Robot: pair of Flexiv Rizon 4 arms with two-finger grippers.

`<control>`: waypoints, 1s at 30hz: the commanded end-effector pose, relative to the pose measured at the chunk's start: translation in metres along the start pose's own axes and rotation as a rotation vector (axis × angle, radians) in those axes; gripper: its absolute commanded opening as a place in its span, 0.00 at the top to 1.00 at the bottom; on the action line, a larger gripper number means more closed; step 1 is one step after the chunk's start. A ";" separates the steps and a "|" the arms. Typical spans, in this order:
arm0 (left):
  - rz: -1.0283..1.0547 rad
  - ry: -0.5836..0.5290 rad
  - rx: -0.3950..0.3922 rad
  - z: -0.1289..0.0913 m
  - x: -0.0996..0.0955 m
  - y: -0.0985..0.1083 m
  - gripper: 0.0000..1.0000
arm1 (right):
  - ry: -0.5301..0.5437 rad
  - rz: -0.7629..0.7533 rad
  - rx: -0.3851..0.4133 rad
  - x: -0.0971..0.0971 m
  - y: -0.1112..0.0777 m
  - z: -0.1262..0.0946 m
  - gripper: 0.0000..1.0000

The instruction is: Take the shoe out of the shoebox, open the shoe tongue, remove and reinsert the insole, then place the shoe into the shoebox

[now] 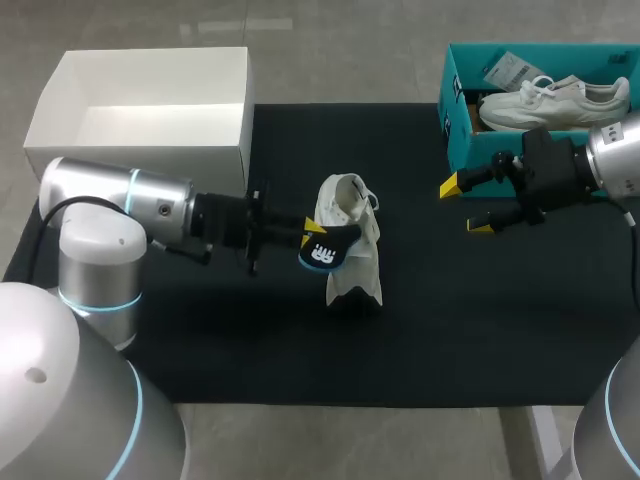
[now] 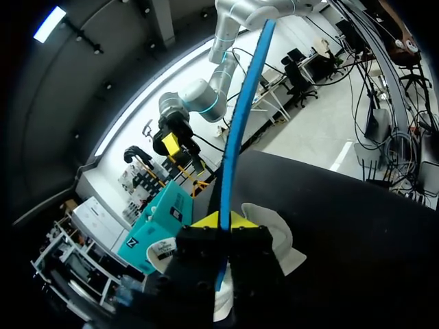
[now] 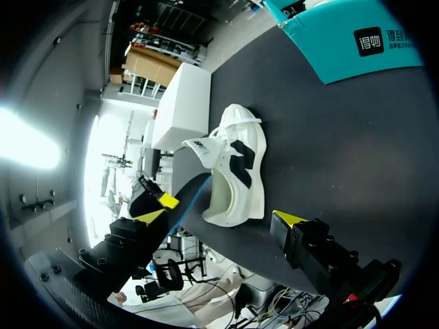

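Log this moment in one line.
left gripper: shut on insole, at shoe | shoe: on mat | right gripper: open, beside shoebox

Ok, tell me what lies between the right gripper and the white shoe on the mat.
Only bare black mat lies between the right gripper and the white shoe. The head view shows it plainly; the right wrist view agrees.

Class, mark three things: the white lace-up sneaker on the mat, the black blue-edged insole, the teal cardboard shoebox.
white lace-up sneaker (image 1: pixel 365 250), head view, on its white upper
black blue-edged insole (image 1: pixel 322 255), head view, on its printed end
teal cardboard shoebox (image 1: pixel 455 140), head view, on its outer end wall
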State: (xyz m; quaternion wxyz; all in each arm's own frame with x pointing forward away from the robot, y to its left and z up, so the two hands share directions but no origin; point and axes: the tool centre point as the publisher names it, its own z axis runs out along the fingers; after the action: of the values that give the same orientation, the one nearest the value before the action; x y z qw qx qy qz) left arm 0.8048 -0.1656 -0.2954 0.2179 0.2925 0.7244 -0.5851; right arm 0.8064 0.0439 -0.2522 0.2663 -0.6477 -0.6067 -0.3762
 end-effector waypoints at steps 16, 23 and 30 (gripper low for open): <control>-0.006 -0.055 0.098 -0.004 -0.027 -0.048 1.00 | -0.003 0.002 -0.001 0.001 -0.001 0.001 0.00; -0.070 -0.113 0.189 0.014 -0.025 -0.048 1.00 | -0.003 0.002 -0.001 0.001 -0.001 0.001 0.00; -0.037 -0.103 0.265 0.031 -0.019 -0.051 1.00 | -0.003 0.002 -0.001 0.001 -0.001 0.001 0.00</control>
State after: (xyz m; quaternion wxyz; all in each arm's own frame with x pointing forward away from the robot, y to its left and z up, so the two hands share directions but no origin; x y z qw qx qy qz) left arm 0.7757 -0.1987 -0.2465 0.2074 0.2695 0.6424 -0.6868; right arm 0.8064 0.0439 -0.2522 0.2663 -0.6477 -0.6067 -0.3762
